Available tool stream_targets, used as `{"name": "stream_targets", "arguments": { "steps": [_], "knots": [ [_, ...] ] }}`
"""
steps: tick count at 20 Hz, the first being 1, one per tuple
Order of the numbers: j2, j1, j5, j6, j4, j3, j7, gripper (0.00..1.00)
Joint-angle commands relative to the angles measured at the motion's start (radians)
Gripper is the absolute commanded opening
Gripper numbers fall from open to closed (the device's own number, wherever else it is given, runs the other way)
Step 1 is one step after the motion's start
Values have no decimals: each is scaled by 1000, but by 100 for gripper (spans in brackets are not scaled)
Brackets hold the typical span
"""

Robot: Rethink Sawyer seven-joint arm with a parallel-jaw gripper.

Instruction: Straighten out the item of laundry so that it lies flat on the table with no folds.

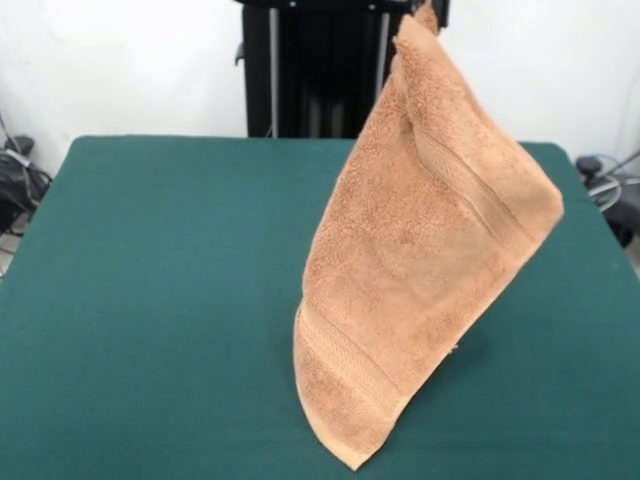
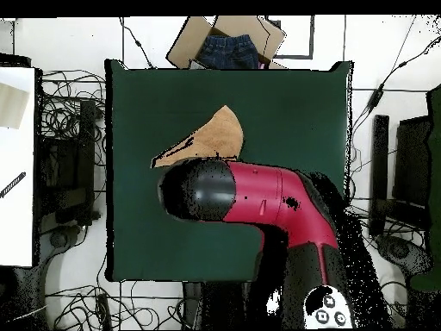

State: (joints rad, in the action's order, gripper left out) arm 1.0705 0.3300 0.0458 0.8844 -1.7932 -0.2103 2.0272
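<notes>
One green table [image 1: 150, 300]. One red and black arm [image 2: 276, 202] covers the table's middle overhead. One tan towel [image 1: 420, 260] hangs by a top corner, lower corner at the near edge. Gripper state: closed on the towel. Beyond the far edge: one cardboard box [image 2: 185, 43] holding jeans [image 2: 228, 50].

bright even room light, soft faint shadow beside the towel [image 1: 420, 270], no glare

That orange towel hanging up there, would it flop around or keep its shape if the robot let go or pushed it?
The towel hangs by one corner from the picture's top and drapes down in a soft fold, so it is probably floppy and would likely collapse into a heap on the table. Its thick looped pile suggests it grips rather than slides.
</notes>
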Motion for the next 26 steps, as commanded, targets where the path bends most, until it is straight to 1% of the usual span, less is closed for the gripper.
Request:
{"name": "stream_targets", "arguments": {
  "steps": [1, 3, 5, 7, 8, 11, 14, 17, 22, 26],
  "knots": [
    [23, 43, -43, -7, -123, -53, -75, 0],
    [82, 84, -44, 31, -131, -39, -140, 0],
    [122, 133, -57, 79, -126, -40, -206, 0],
    [149, 197, -69, 164, -85, -50, -280, 0],
    [150, 220, -70, 187, -70, -58, -302, 0],
    [113, 310, -64, 289, 13, -101, -377, 0],
    [82, 359, -35, 339, 71, -131, -412, 0],
    [57, 407, 2, 355, 111, -156, -462, 0],
    [24, 449, 25, 381, 158, -175, -510, 0],
    [14, 440, 29, 334, 134, -168, -501, 0]
  ]
}}
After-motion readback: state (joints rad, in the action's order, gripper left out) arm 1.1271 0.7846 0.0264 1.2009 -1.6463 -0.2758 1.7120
